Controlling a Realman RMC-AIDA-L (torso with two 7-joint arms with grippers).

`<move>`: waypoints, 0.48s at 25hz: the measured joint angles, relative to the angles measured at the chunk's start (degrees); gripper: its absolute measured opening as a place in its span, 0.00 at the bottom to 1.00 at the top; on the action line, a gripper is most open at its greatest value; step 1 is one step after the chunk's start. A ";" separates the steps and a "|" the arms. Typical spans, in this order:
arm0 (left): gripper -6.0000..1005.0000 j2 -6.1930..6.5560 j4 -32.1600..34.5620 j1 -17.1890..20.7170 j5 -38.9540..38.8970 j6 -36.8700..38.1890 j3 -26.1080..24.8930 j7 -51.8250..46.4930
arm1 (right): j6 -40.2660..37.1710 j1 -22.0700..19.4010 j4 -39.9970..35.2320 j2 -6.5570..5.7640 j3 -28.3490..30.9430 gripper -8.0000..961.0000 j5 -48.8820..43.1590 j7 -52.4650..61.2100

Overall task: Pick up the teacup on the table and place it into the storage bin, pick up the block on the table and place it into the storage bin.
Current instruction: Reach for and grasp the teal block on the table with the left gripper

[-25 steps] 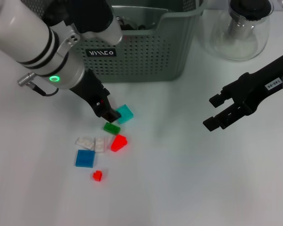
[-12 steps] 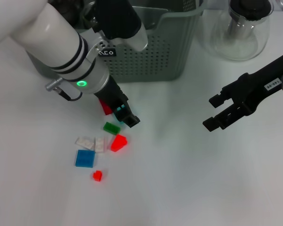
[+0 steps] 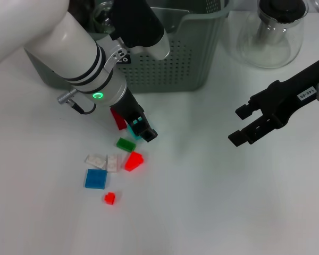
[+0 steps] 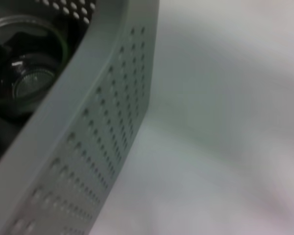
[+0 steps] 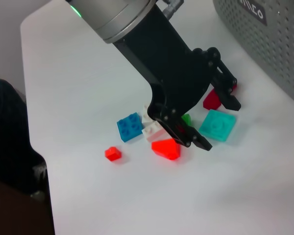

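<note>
My left gripper (image 3: 139, 129) (image 5: 219, 124) stands open on the table, one finger on each side of a teal block (image 5: 216, 125) (image 3: 133, 129), which it mostly covers in the head view. The grey-green storage bin (image 3: 165, 58) (image 4: 103, 147) lies just behind it. Inside the bin sits a round clear glass teacup (image 4: 29, 78). Around the gripper lie a dark red block (image 3: 118, 119), a green one (image 3: 126, 144) and a bright red one (image 3: 133, 160). Over the table at the right, my right gripper (image 3: 243, 126) hangs open, holding nothing.
Two white blocks (image 3: 103, 161), a blue block (image 3: 95, 179) and a small red block (image 3: 109, 198) lie nearer the front. A clear glass teapot (image 3: 271, 34) stands at the back right, beside the bin.
My left arm has swung right and its gripper has come over the teal block, which lay beside it before. The dark red block has come into view. The right arm has not moved.
</note>
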 joint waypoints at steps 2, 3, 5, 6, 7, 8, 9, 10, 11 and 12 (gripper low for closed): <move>0.67 0.02 -0.83 -0.22 0.08 -0.60 0.22 -0.24 | 0.08 0.09 0.06 0.12 -0.06 0.97 -0.48 0.00; 0.67 0.04 -1.15 -0.29 0.27 -0.84 0.34 -0.38 | 0.10 0.15 0.11 0.23 -0.02 0.97 -0.79 0.01; 0.67 0.07 -1.70 -0.47 0.88 -1.24 0.49 -0.63 | 0.14 0.21 0.15 0.35 0.07 0.97 -1.20 0.00; 0.67 0.07 -1.85 -0.52 1.16 -1.39 0.50 -0.69 | 0.16 0.24 0.17 0.42 0.13 0.97 -1.40 -0.01; 0.67 0.04 -1.97 -0.56 1.38 -1.52 0.50 -0.74 | 0.17 0.28 0.19 0.47 0.17 0.97 -1.57 -0.01; 0.67 0.00 -2.00 -0.57 1.42 -1.59 0.51 -0.75 | 0.19 0.32 0.19 0.48 0.18 0.97 -1.63 -0.02; 0.67 -0.02 -2.02 -0.57 1.47 -1.65 0.50 -0.76 | 0.19 0.34 0.19 0.50 0.20 0.97 -1.67 -0.02; 0.67 -0.04 -2.03 -0.57 1.47 -1.71 0.51 -0.76 | 0.22 0.36 0.20 0.50 0.22 0.97 -1.67 -0.03; 0.67 -0.06 -2.13 -0.57 1.47 -1.84 0.64 -0.77 | 0.26 0.36 0.20 0.51 0.22 0.97 -1.69 -0.04; 0.67 -0.07 -2.18 -0.57 1.47 -1.87 0.82 -0.77 | 0.30 0.36 0.20 0.51 0.22 0.97 -1.70 -0.07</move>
